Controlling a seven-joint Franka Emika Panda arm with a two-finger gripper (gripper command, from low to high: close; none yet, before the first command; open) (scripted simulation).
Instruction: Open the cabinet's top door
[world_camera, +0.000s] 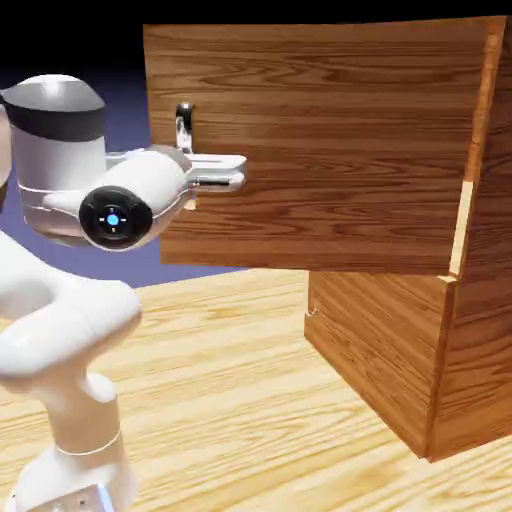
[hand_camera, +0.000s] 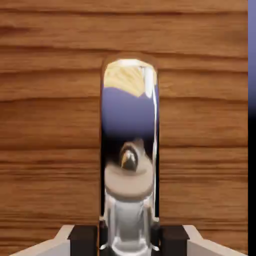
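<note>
The cabinet of reddish-brown wood stands at the right of the exterior view. Its top door has swung out on its right-hand hinge and faces the camera. A curved silver handle sits near the door's left edge. My gripper reaches in from the left and is shut on that handle. In the hand view the mirror-like handle runs upright between my dark fingertips, with the top door's wood filling the frame behind it.
The lower part of the cabinet stays closed beneath the swung-out door. The light wooden table stretches in front. My white arm rises at the lower left. A strip of violet backdrop shows past the door's edge.
</note>
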